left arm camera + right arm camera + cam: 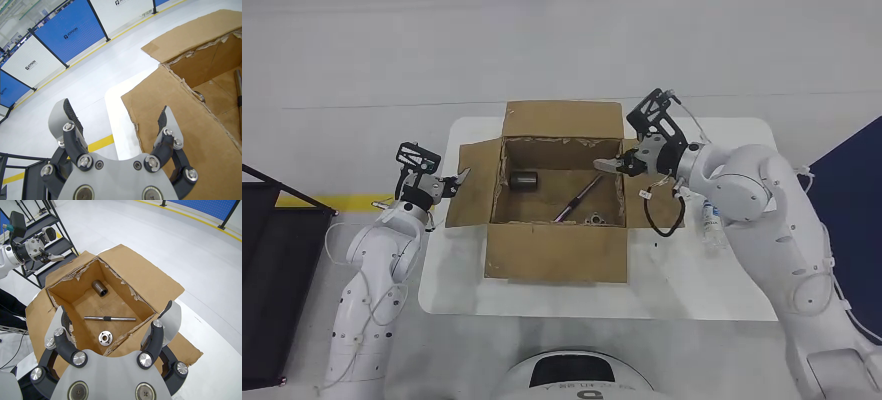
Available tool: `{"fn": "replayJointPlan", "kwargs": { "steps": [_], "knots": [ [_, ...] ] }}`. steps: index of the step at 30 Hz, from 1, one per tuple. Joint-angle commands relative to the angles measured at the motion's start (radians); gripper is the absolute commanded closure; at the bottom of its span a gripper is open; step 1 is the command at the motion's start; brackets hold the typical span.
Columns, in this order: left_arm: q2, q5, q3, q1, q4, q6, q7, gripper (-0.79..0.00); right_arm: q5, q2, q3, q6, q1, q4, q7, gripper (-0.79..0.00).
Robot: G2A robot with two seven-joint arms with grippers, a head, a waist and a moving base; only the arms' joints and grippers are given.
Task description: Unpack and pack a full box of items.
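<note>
Right wrist view: box (143,275) beneath jaws.

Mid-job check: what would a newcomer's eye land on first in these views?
The open cardboard box in the middle of the white table, torn flaps spread, holds just three metal parts: a dark cylindrical sleeve, a steel rod with a dark band and a flanged ring. Flanking it, jaws open and empty, are the right gripper over the box's rim and the left gripper beside the flap on its side.
</note>
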Motion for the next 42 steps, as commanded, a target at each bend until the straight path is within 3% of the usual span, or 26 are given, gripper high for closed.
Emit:
{"fn": "replayJointPlan", "kwargs": {
  "steps": [1,8,13,16,24,42],
  "knots": [
    [0.000,0.000,0.000,0.000,0.000,0.000,0.000,-0.785,0.000,0.000,0.000,0.000,0.000,0.000,0.000,-0.785],
    [0.000,0.000,0.000,0.000,0.000,0.000,0.000,-0.785,-0.014,-0.001,-0.024,-0.029,0.013,-0.007,0.020,-0.785],
    [0.000,0.000,0.000,0.000,0.000,0.000,0.000,-0.785,-0.034,-0.022,-0.170,-0.144,0.196,0.052,0.216,-0.785],
    [0.000,0.000,0.000,0.000,0.000,0.000,0.000,-0.785,0.012,-0.039,-0.248,-0.221,0.290,0.128,0.263,-0.785],
    [0.000,0.000,0.000,0.000,0.000,0.000,0.000,-0.785,0.077,-0.104,-0.442,-0.278,0.482,0.380,0.329,-0.785],
    [0.000,0.000,0.000,0.000,0.000,0.000,0.000,-0.785,0.083,-0.106,-0.450,-0.279,0.489,0.393,0.343,-0.785]
  ]
}}
